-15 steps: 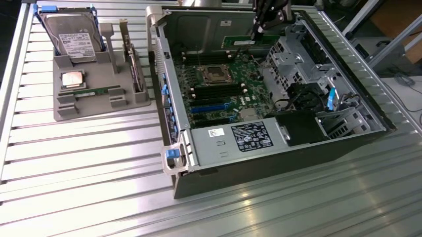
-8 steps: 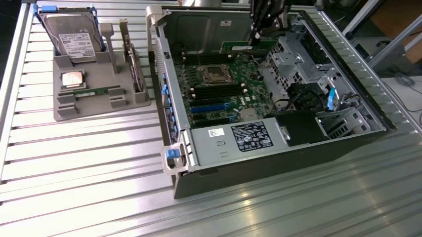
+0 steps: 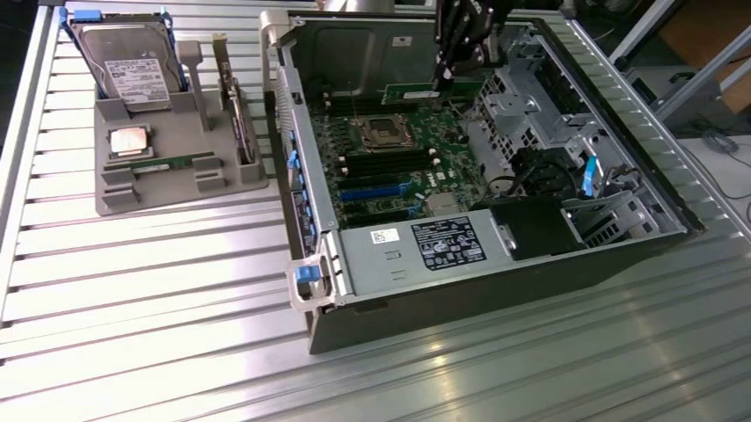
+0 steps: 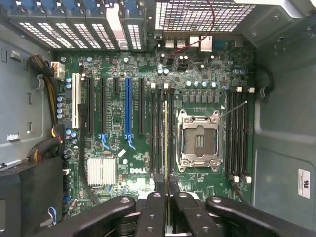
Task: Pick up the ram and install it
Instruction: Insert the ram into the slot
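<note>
— Green stick, where is it?
— The ram (image 3: 432,89) is clamped edge-on between the fingers of the gripper (image 3: 448,85), low inside the open computer case (image 3: 470,290), just above the motherboard (image 4: 123,143).
— Near which part?
— In the wrist view the ram (image 4: 166,148) stands over the memory slots (image 4: 159,133) beside the empty processor socket (image 4: 199,139).
— And outside?
— A second stick (image 3: 164,163) lies in the grey holder (image 3: 176,189) on the metal counter (image 3: 141,290) (with a hard drive (image 3: 127,66) behind it).
</note>
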`<state>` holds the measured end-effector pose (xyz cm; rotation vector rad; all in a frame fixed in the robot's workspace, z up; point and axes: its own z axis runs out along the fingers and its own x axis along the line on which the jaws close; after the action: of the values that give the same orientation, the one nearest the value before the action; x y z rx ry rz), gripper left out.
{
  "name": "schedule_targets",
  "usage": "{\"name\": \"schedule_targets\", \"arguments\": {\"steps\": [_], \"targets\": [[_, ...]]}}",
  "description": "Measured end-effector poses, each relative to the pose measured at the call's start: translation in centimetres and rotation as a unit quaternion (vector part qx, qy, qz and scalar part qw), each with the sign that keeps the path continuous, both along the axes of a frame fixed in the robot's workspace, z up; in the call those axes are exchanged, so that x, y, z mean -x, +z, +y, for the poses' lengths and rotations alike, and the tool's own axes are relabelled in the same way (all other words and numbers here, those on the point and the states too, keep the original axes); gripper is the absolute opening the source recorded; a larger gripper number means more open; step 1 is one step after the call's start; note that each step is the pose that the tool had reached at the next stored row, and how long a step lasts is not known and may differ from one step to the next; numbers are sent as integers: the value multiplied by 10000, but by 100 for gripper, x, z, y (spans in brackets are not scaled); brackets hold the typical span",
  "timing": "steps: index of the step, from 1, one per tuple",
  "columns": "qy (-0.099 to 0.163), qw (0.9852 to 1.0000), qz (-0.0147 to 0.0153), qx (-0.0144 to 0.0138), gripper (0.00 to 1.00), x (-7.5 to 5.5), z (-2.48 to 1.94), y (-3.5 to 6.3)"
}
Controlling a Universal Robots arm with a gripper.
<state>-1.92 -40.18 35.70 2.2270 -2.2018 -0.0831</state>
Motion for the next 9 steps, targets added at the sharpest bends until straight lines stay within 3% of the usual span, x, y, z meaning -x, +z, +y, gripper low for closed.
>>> {"name": "schedule_targets", "arguments": {"steps": [9], "targets": [[0, 10000, 0, 0, 12, 19, -22, -128]]}}
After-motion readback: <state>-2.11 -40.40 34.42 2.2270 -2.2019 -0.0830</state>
